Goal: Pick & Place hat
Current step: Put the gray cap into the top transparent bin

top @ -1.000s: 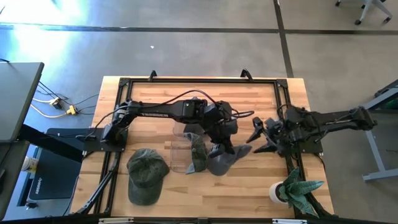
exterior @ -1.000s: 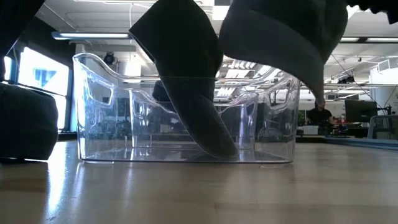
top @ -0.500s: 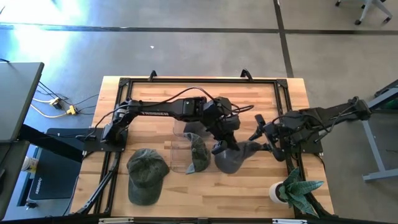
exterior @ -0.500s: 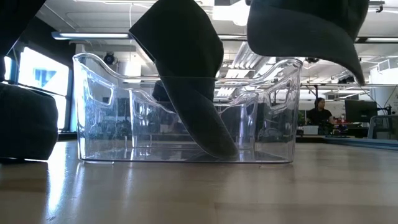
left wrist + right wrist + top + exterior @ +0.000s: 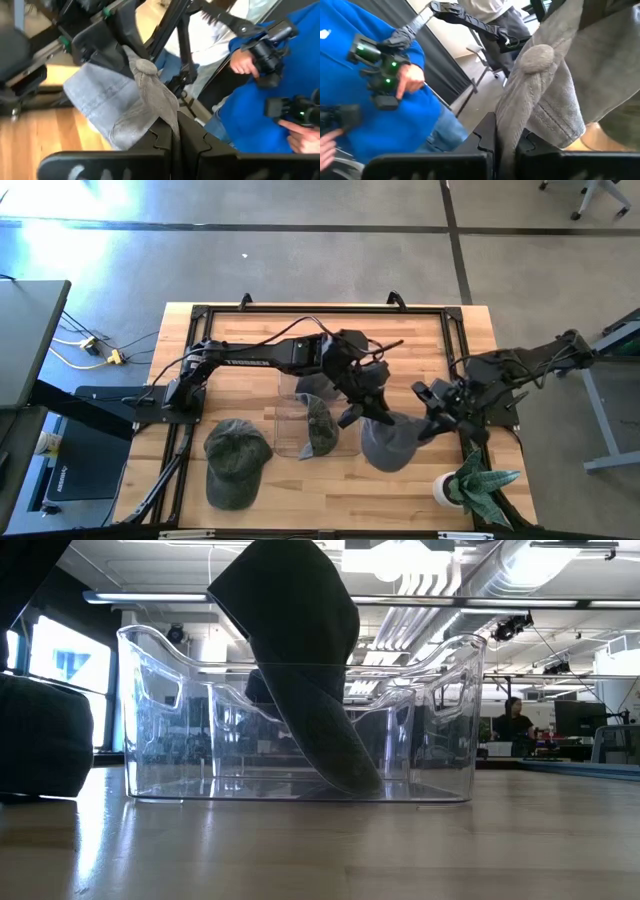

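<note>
Grey hat [image 5: 388, 442] held by both grippers; four hats total.

A small plant [image 5: 470, 480] in a white pot stands at the lower right of the high view. A yellow plug [image 5: 113, 357] with cables lies on the floor at the left. In the left wrist view, a person in a blue top [image 5: 260, 107] holds a black controller [image 5: 267, 47].

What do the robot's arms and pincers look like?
Both arms are dark and jointed, with thin black cables looping along them. The left pincer and the right pincer each end in two flat black fingers with stepped, notched inner edges.
</note>
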`<state>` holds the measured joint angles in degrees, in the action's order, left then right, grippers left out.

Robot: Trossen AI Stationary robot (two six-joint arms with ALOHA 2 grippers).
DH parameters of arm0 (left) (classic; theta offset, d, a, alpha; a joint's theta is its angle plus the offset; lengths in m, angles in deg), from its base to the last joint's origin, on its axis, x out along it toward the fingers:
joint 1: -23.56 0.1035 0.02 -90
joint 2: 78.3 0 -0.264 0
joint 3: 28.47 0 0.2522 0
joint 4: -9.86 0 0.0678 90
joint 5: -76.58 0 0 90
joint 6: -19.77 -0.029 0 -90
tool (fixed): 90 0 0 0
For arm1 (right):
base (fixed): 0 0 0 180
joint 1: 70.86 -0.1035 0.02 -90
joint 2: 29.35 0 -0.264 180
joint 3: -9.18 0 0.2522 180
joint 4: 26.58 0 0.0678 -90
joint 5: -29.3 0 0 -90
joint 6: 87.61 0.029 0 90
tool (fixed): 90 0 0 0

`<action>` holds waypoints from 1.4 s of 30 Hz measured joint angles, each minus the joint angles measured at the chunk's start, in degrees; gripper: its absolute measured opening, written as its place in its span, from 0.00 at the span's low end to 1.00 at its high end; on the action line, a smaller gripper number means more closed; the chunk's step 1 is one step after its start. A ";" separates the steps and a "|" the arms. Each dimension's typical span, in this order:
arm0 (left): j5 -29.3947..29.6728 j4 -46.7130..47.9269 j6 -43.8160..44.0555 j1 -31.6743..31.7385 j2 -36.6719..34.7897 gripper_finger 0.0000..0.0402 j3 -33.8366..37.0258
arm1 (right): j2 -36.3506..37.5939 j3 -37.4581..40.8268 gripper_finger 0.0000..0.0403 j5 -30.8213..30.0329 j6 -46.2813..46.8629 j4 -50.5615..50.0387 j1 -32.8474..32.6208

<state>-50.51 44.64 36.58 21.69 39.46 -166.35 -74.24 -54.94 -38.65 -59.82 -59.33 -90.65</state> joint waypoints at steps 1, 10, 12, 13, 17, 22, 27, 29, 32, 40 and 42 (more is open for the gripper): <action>-0.34 -0.79 0.01 0.00 0.00 0.05 0.00 | -0.01 -0.27 0.01 0.30 0.65 -0.09 0.00; 2.93 -2.00 -3.33 1.80 0.19 0.47 0.00 | 0.07 -0.71 0.01 1.02 7.73 -0.58 -0.15; 3.33 -2.60 -4.35 2.78 0.18 0.57 0.00 | 0.38 -0.71 0.01 1.02 8.31 -0.56 -0.15; 3.53 -2.99 -4.47 3.17 0.20 0.61 0.00 | 0.59 -0.71 0.01 1.00 8.73 -0.48 -0.15; 3.44 -5.35 -4.93 2.95 0.20 0.70 -0.02 | 1.49 -0.71 0.01 -0.40 9.29 -0.07 -0.13; 4.66 -5.72 -4.16 0.36 1.05 0.71 -0.09 | 2.12 -0.69 0.00 -2.48 9.27 -0.08 -0.11; 1.56 -5.57 0.65 0.37 3.72 0.71 0.28 | 2.23 -0.69 0.00 -2.59 9.27 0.22 -0.12; 0.59 -6.30 1.11 0.46 4.14 0.71 -0.22 | 2.25 -0.69 0.00 -2.32 9.27 0.23 -0.13; -6.19 -6.86 2.58 0.72 4.95 0.70 -0.06 | 2.27 -0.67 0.00 -2.15 9.27 0.31 -0.13; -16.69 -7.71 4.55 -0.32 4.70 0.44 -0.07 | 4.61 -0.59 0.01 -2.00 8.35 0.33 -0.15; -16.89 -7.46 4.73 -0.52 4.70 0.34 0.00 | 5.28 -0.58 0.00 -2.06 8.39 0.29 -0.15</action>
<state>-67.40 37.18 41.31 21.16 44.16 -166.35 -68.95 -55.52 -40.71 -51.43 -59.04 -90.80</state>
